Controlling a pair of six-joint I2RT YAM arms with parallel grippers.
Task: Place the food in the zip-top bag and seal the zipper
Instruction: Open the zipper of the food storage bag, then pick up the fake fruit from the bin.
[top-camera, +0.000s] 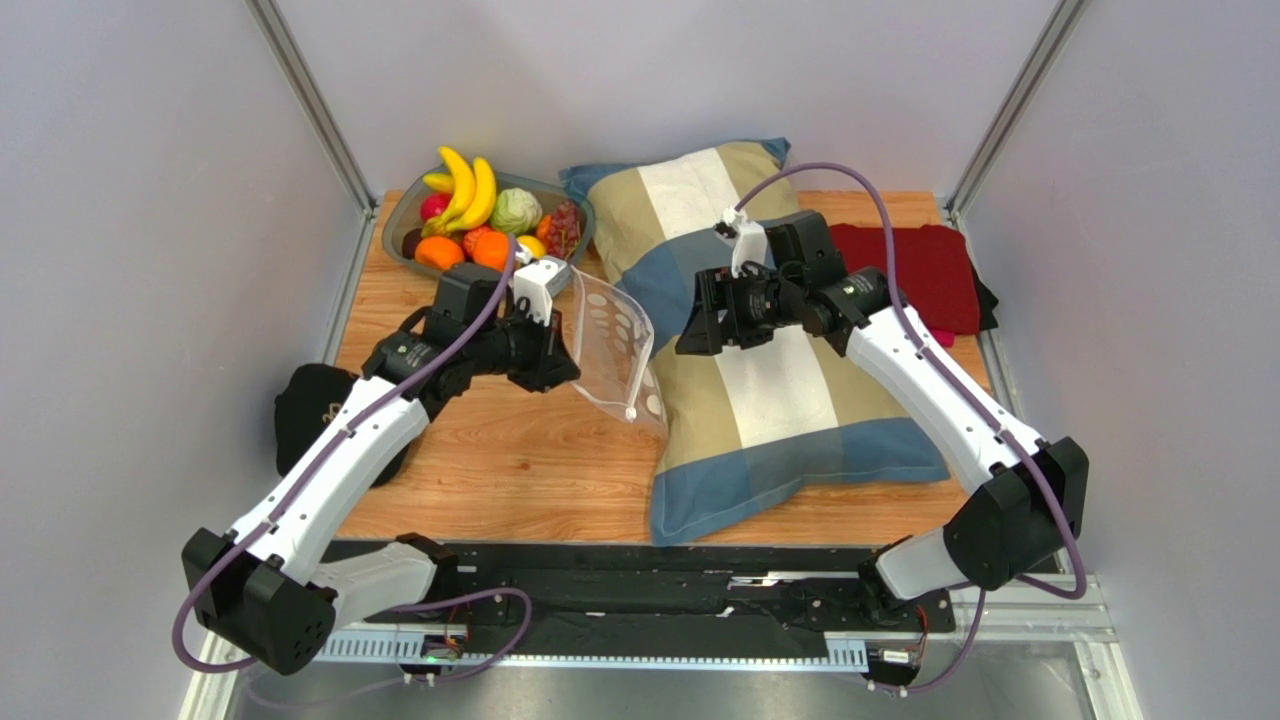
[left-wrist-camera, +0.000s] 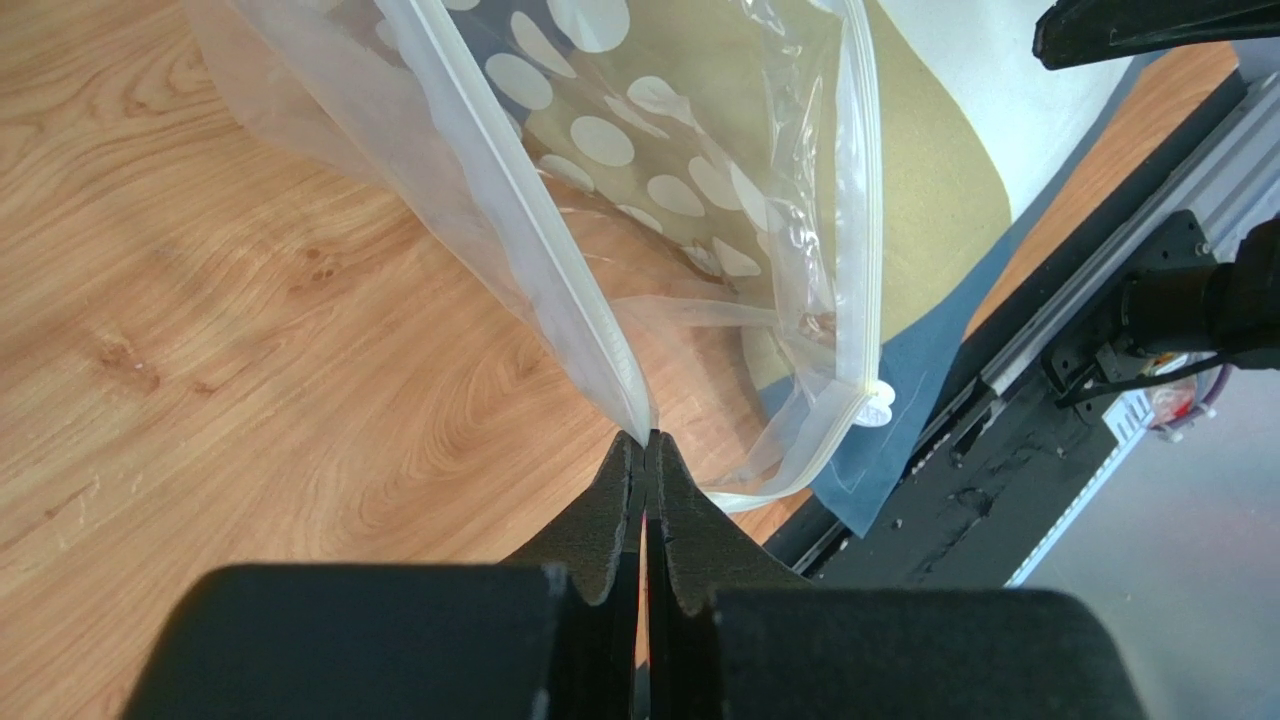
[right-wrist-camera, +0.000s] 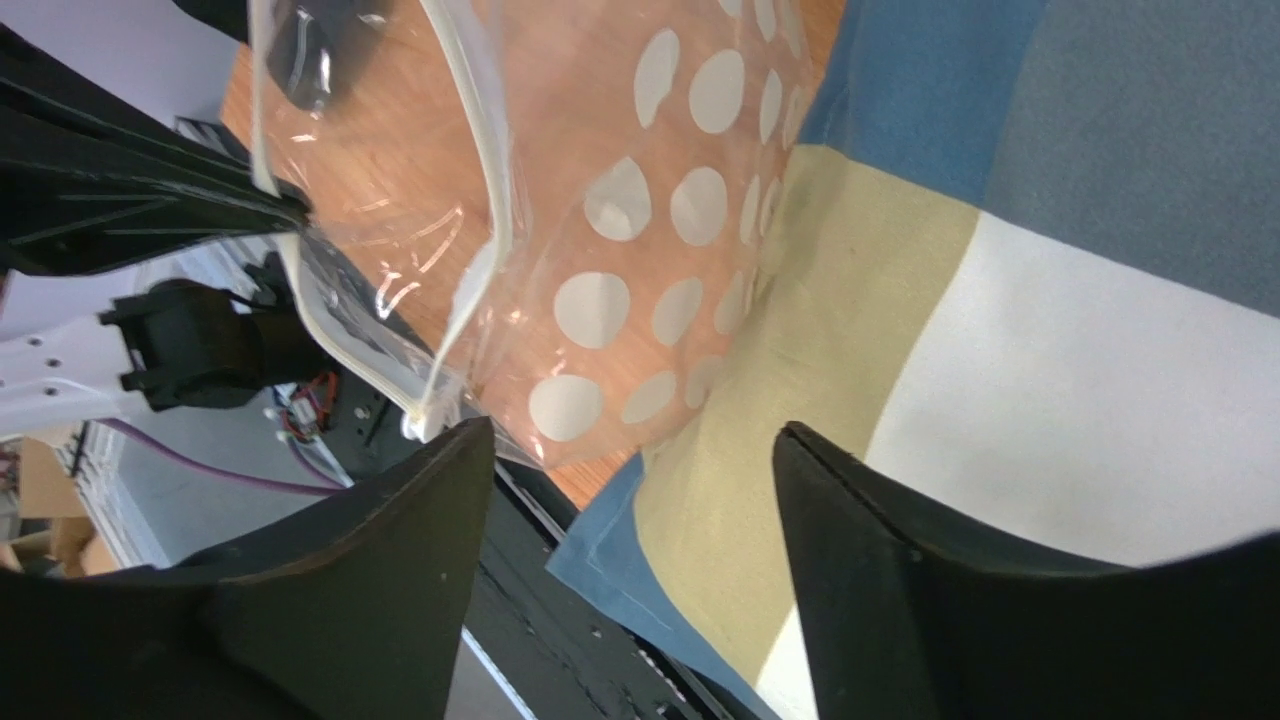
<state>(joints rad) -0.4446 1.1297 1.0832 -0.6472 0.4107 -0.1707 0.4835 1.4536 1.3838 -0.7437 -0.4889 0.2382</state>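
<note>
The clear dotted zip-top bag (top-camera: 613, 348) hangs open between the wooden table and the pillow. My left gripper (top-camera: 562, 365) is shut on one mouth edge of the bag (left-wrist-camera: 601, 323), the jaws pinched on the plastic at their tips (left-wrist-camera: 648, 440). The zipper (left-wrist-camera: 866, 195) runs down the other, free mouth edge. My right gripper (top-camera: 694, 333) is open and empty above the pillow, just right of the bag (right-wrist-camera: 631, 225). The food (top-camera: 484, 210), bananas, cabbage, oranges and grapes, lies in a grey bowl (top-camera: 400, 233) at the back left.
A large blue, tan and white pillow (top-camera: 766, 375) covers the table's middle right. A dark red cloth (top-camera: 920, 273) lies at the back right. A black object (top-camera: 308, 408) sits at the table's left edge. Grey walls enclose the table.
</note>
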